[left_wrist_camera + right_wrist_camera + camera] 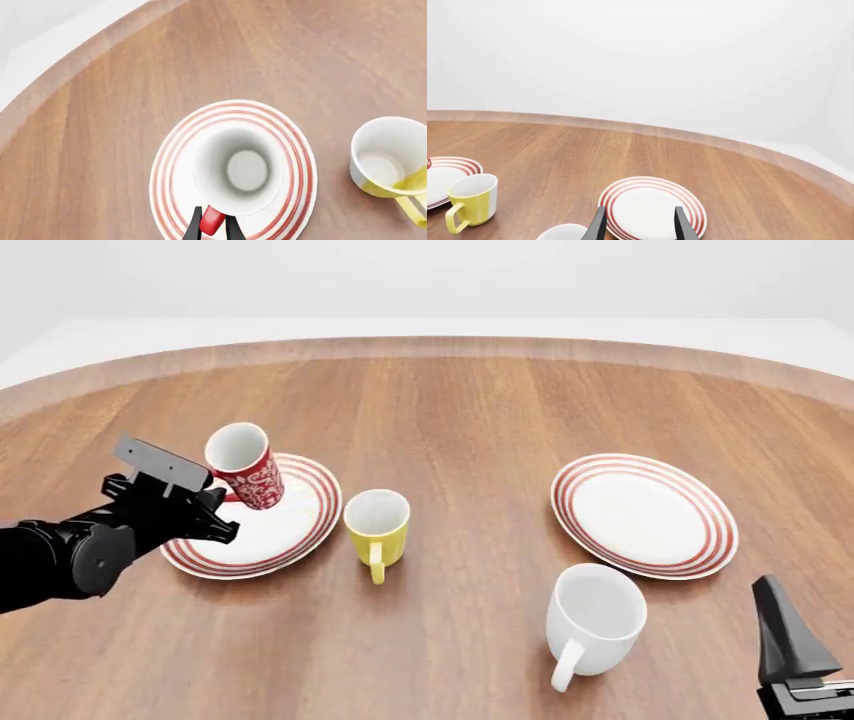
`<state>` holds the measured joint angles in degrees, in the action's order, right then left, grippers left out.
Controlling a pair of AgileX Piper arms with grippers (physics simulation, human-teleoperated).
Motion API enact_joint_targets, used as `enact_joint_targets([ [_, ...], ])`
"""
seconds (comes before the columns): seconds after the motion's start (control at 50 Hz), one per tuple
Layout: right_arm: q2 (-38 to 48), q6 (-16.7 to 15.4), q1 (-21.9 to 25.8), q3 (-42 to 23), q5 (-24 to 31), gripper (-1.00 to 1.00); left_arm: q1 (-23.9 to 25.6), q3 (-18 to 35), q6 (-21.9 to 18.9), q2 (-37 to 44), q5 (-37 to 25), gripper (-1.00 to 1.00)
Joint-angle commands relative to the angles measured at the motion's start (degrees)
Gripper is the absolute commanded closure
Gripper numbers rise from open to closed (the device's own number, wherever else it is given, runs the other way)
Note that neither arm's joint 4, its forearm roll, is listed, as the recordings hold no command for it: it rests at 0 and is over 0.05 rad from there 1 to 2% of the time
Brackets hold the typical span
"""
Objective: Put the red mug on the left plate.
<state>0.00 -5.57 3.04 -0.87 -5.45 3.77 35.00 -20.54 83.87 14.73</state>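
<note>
Left pincer [213,227] on floral red mug [248,466]

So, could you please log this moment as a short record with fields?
red mug: held by its handle, tilted, over the left plate
left plate: on the table, left of the yellow mug
left gripper: shut on the mug handle
right gripper: open, holding nothing
white mug: upright, near the right plate
</note>
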Motion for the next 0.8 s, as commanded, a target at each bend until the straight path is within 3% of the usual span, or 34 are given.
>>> enact_joint_targets([
  [0.02,0.0,0.0,-0.1,0.1,-0.1,-1.0,-0.8,-0.2,-1.3,2.3,1.8,1.0],
  [0.8,0.0,0.1,-0.1,0.2,-0.4,-1.0,-3.5,-2.0,-1.6,8.5,7.8,1.0],
])
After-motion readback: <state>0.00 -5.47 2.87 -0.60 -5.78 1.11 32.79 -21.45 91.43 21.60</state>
